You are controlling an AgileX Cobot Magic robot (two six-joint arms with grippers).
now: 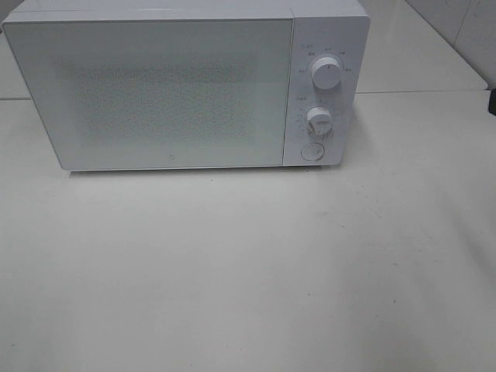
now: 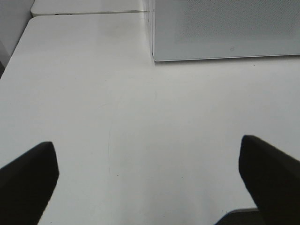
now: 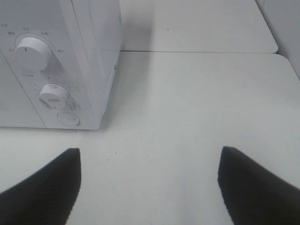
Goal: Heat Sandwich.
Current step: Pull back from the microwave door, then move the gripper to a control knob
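Exterior high view: the white microwave [image 1: 170, 85] sits door-shut on the table [image 1: 248, 271], and the sandwich shows in no view; it may be inside, can't tell. Left gripper [image 2: 147, 145] and right gripper [image 3: 150, 153] are both spread wide and empty above the table. Probably the start or the wrap-up; the next move likely needs the right gripper at the round button [image 1: 311, 151] or the lower knob [image 1: 318, 120].

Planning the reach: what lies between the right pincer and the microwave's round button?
Only bare white table separates the right pincer from the round button; the right wrist view shows it.
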